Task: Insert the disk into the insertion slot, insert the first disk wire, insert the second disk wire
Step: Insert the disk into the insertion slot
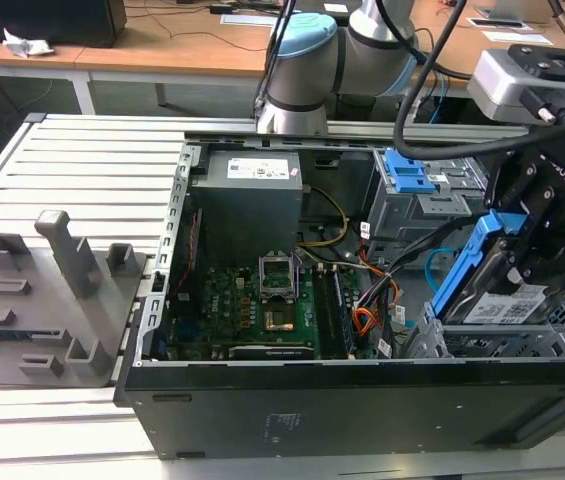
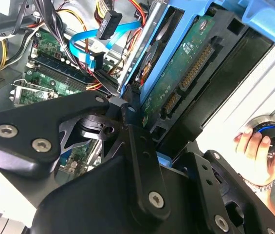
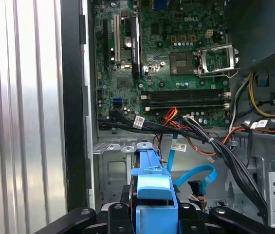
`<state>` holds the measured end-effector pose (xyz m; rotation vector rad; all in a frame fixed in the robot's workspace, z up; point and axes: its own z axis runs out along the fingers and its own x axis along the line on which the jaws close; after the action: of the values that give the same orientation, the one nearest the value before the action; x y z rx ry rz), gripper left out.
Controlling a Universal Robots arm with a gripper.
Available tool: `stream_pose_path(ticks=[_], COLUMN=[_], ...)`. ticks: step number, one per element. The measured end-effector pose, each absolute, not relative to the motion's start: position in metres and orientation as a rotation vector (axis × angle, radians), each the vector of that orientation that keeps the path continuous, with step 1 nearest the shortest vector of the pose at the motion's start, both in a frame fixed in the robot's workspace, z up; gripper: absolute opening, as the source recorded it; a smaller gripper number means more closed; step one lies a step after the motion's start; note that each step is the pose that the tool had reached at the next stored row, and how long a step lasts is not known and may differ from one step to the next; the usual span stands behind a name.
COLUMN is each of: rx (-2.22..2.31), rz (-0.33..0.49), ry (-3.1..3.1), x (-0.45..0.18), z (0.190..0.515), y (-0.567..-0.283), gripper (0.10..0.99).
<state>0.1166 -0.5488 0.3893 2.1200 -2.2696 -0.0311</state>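
Observation:
My gripper [image 1: 527, 250] is shut on the disk [image 1: 482, 285], a silver drive in a bright blue caddy. It holds the disk tilted steeply over the open computer case, at the exterior view's right. The disk's lower end is in the mouth of the insertion slot [image 1: 522, 345], a light grey perforated cage in the case's near right corner. In the second wrist view the disk [image 2: 186, 63] shows its green circuit board and connectors. The blue caddy [image 3: 154, 195] sits between my black fingers [image 3: 115, 214], above the cage floor [image 3: 110, 170]. The second disk wire [image 3: 195, 175], flat and light blue, loops loose beside the slot.
A taller grey cage with a blue latch [image 1: 412, 190] stands behind the slot. Orange-and-black wires [image 3: 225, 141] and a black plug [image 2: 109, 22] hang over the motherboard [image 1: 262, 300]. A person's hand [image 2: 254, 148] holds a round knob outside the case. Grey fixtures [image 1: 52, 290] sit at the exterior view's left.

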Motion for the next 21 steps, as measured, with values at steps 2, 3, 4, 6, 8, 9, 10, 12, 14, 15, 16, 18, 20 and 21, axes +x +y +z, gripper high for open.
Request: stream_pose_path(ticks=[2, 3, 4, 6, 8, 9, 10, 12, 14, 15, 16, 18, 20, 21], rx=[2.12, 2.12, 2.12, 2.12, 2.12, 2.12, 2.12, 2.12, 2.12, 2.12, 2.12, 2.12, 2.12, 2.12], rz=[-0.031, -0.031, -0.031, -0.031, -0.031, -0.031, -0.031, -0.031, -0.031, -0.031, -0.031, -0.031, -0.031, -0.031], ry=[-2.27, -2.27, -2.27, -2.27, -2.27, -2.27, -2.27, -2.27, -2.269, -2.269, -2.269, -2.27, -2.27, -2.27], x=[0.1166, 0.1166, 0.1166, 0.1166, 0.1166, 0.1166, 0.1166, 0.1166, 0.1166, 0.1167, 0.1167, 0.1167, 0.1166, 0.1166], z=[0.3873, 0.3866, 0.3852, 0.383, 0.3815, 0.3815, 0.3814, 0.3813, 0.3813, 0.3812, 0.3812, 0.3811, 0.3811, 0.381], y=[-0.5488, -0.5488, -0.5488, -0.5488, -0.5488, -0.5488, -0.5488, -0.5488, -0.5488, -0.5488, -0.5488, -0.5488, -0.5488, -0.5488], gripper=[0.361, 0.361, 0.361, 0.361, 0.361, 0.361, 0.361, 0.361, 0.361, 0.373, 0.439, 0.439, 0.439, 0.439])
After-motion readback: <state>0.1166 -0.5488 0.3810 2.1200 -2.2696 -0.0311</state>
